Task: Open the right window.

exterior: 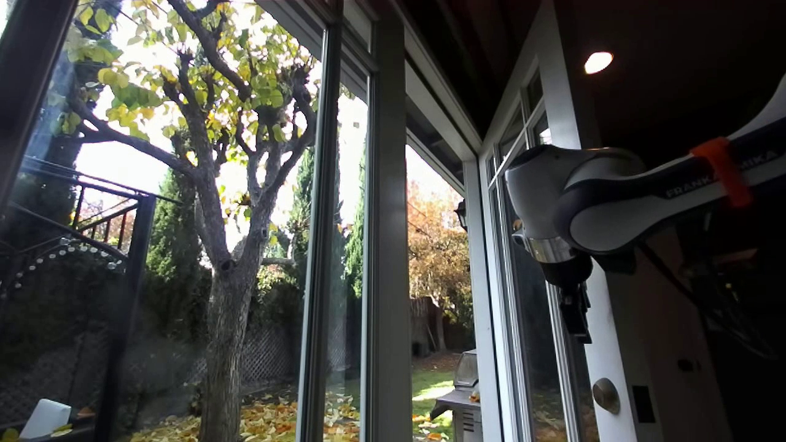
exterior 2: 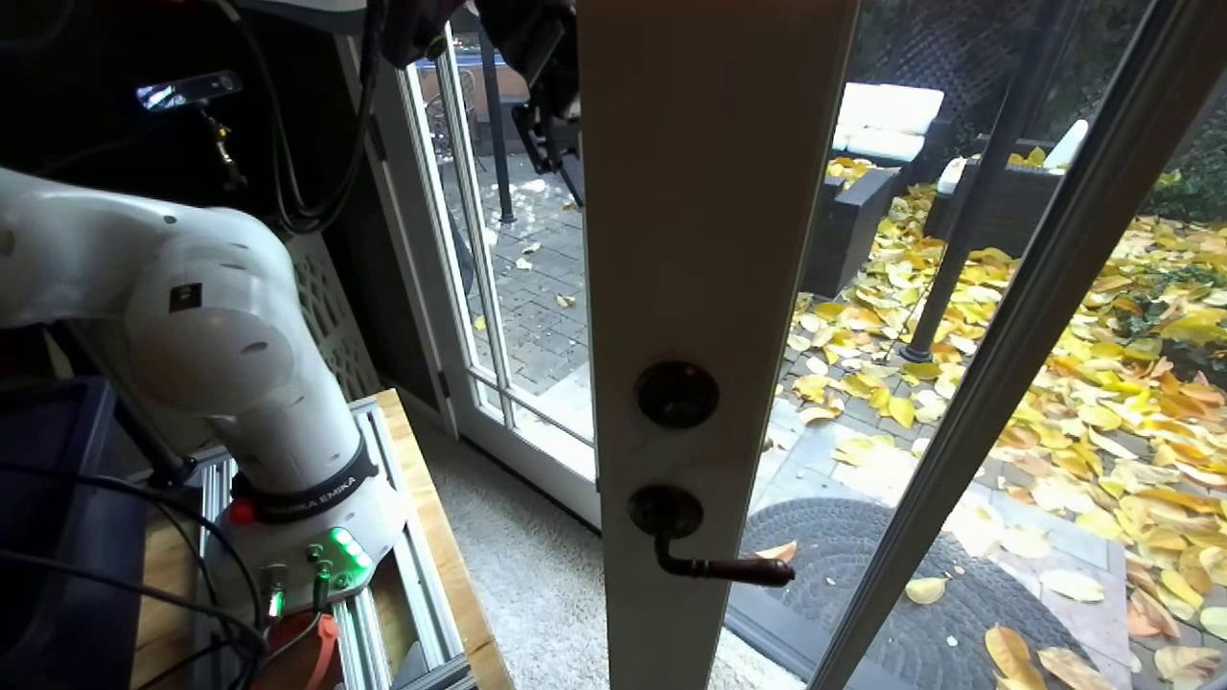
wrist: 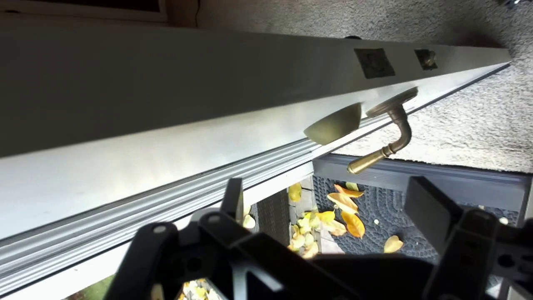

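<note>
Right door (exterior: 531, 325), tall, glazed and white-framed, stands open at an angle, at the right side of an exterior view. Its brass lever handle (wrist: 377, 157) shows low on its face in the wrist view. Beside the door hangs the gripper (wrist: 329, 200), jaws wide apart; whether they touch it I cannot tell. Further left, a broad pane (exterior: 276, 356) shows a tree (exterior: 227, 337).
</note>
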Controlling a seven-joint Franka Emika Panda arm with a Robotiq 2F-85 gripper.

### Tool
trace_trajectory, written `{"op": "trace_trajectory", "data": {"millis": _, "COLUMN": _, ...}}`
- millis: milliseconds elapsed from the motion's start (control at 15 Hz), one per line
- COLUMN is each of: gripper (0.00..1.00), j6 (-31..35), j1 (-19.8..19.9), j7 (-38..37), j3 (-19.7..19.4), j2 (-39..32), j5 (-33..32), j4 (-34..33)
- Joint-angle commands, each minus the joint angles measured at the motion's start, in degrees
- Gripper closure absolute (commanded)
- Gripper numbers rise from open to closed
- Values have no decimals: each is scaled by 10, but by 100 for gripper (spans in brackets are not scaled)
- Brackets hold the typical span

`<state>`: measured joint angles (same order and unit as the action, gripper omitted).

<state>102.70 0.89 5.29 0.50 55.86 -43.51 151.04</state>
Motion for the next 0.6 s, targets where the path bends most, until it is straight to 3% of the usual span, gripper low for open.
{"op": "trace_trajectory", "data": {"millis": 0, "gripper": 0, "j6": -31, "j1": -48, "j7": 12, "j3": -7, "j2": -23, "j5": 77, "j4": -23}}
{"op": "trace_trajectory", "data": {"millis": 333, "gripper": 0, "j6": -16, "j1": -80, "j7": 22, "j3": -21, "j2": -92, "j5": 221, "j4": -72}}
{"op": "trace_trajectory", "data": {"millis": 467, "gripper": 0, "j6": 2, "j1": -88, "j7": 56, "j3": -44, "j2": -108, "j5": 257, "j4": -83}}
{"op": "trace_trajectory", "data": {"millis": 533, "gripper": 0, "j6": -5, "j1": -67, "j7": 27, "j3": -10, "j2": -76, "j5": 229, "j4": -54}}
